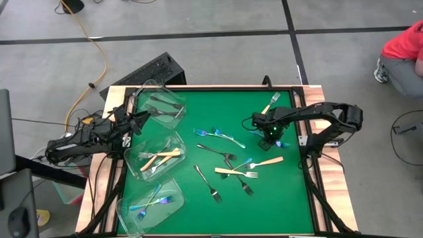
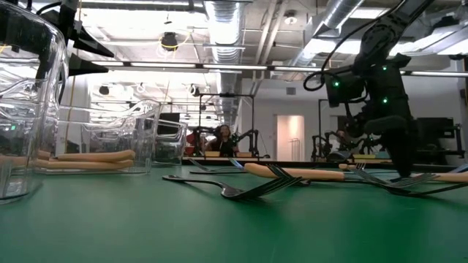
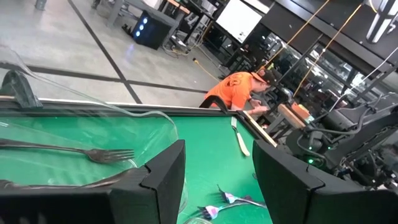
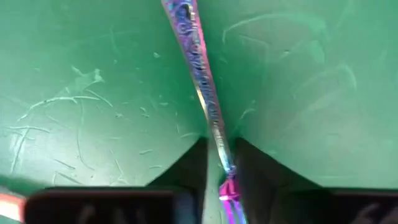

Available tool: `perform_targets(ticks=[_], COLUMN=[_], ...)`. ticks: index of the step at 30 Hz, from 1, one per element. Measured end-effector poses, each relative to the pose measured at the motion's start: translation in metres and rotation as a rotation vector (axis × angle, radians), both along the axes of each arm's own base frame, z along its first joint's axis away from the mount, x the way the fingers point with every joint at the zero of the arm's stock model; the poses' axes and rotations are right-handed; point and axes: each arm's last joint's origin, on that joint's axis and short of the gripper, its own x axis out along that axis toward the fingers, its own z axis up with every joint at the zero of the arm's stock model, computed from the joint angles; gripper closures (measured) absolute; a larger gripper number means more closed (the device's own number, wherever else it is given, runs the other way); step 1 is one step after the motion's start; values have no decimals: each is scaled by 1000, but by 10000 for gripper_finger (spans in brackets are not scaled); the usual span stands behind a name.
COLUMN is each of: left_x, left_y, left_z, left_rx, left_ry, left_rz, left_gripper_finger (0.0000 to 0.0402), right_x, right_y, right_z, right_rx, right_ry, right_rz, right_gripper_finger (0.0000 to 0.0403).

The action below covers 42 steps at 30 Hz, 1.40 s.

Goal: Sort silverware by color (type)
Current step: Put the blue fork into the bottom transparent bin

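My right gripper (image 1: 267, 141) points straight down at the green mat's right half, over an iridescent blue-purple fork (image 4: 200, 81) that lies flat. In the right wrist view its two fingers stand close on either side of the fork's thin neck, open, with a sliver of mat showing on each side. Loose forks lie mid-mat: blue ones (image 1: 223, 135), dark ones (image 1: 209, 182) and cream-handled ones (image 1: 267, 162). My left gripper (image 1: 137, 123) waits open at the left edge, by the far tub (image 1: 173, 99).
Three clear tubs line the left edge. The far one holds dark forks (image 3: 93, 153), the middle one (image 1: 182, 147) cream-handled forks, the near one (image 1: 177, 206) blue forks. A cream-handled fork (image 1: 271, 102) lies at the far edge. A person in orange (image 1: 404, 45) crouches beyond the far right corner.
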Motion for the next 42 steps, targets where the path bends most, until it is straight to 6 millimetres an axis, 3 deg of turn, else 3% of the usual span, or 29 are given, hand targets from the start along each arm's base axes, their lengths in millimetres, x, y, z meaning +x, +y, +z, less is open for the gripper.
perform_targets(ticks=[6, 15, 27, 33, 42], left_x=[0, 0, 0, 0, 0], left_y=[0, 0, 0, 0, 0], left_z=[0, 0, 0, 0, 0], left_rx=[0, 0, -1, -1, 9], left_ry=[0, 0, -1, -1, 8], left_rz=[0, 0, 0, 0, 0], left_gripper_finger=[230, 230, 230, 230, 230], right_x=[-2, 13, 67, 95, 120], right_y=[1, 9, 22, 36, 55], right_z=[1, 13, 41, 57, 83], right_rx=[-7, -40, -119, -127, -198], right_ry=[4, -54, -473, -774, -1132], right_rz=[-48, -68, -100, -99, -10], right_gripper_finger=[386, 389, 390, 391, 391])
